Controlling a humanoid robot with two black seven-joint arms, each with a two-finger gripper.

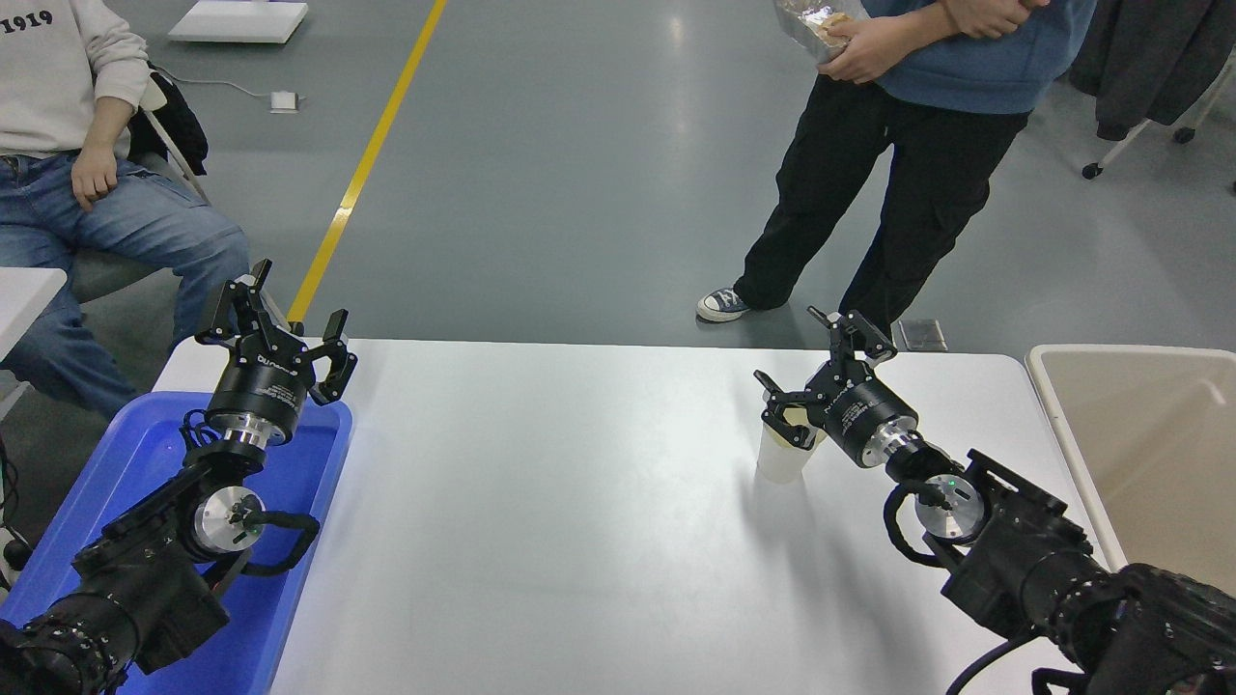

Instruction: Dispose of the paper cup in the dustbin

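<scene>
A glossy grey floor (579, 174) fills the upper frame, crossed by a yellow line (367, 164) slanting from top centre toward the table (560, 502) (white, matte). A white board (238, 19) lies at upper left; a wheeled rack (1139, 135) stands upper right.

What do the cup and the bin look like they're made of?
The cup: probably paper, matte white with thin tapered walls. The bin: apparently moulded plastic, smooth beige with a thick rounded rim. Neither can be confirmed by look alone.

1 high head camera looks forward and down over the table (579, 502).
</scene>
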